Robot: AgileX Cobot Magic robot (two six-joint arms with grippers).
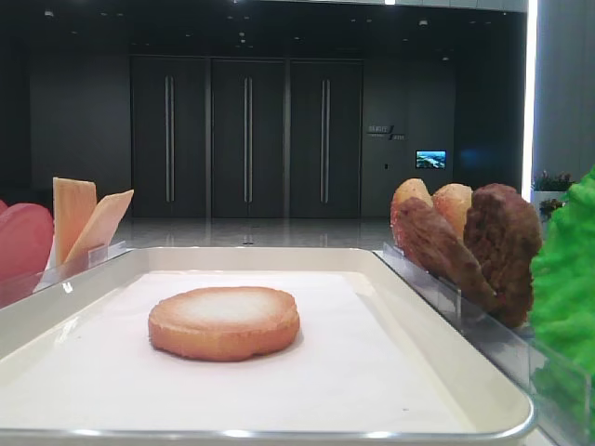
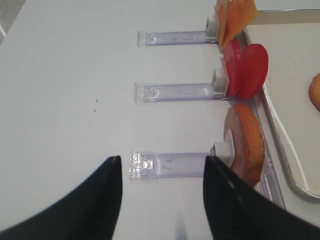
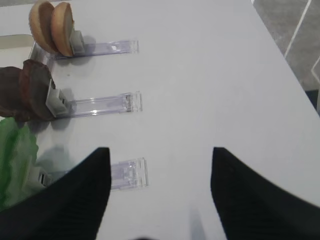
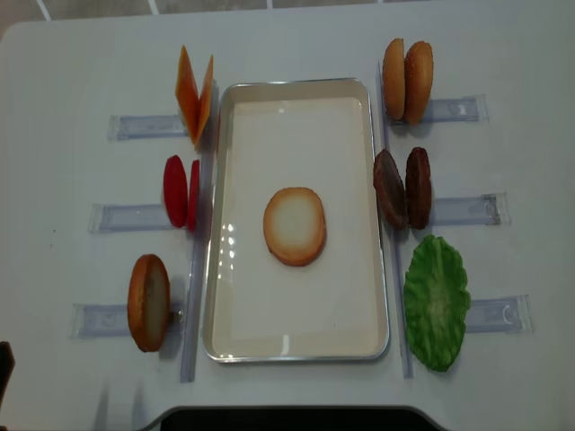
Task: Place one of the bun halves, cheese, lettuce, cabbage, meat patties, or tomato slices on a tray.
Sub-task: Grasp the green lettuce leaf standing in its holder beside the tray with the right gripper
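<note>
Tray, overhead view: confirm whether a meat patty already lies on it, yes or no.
No: only one bun half lies on the tray; both meat patties stand in their holder beside it.

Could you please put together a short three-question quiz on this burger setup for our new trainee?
1. True or false: a bun half already lies on the tray.
2. Which sits beside the tray's right edge, nearest the robot? A) cheese B) lettuce C) tomato slices
3. Fill in: the meat patties stand in a rack between two upright bun halves and the ____.

Key: 1 true; 2 B; 3 lettuce.
</note>
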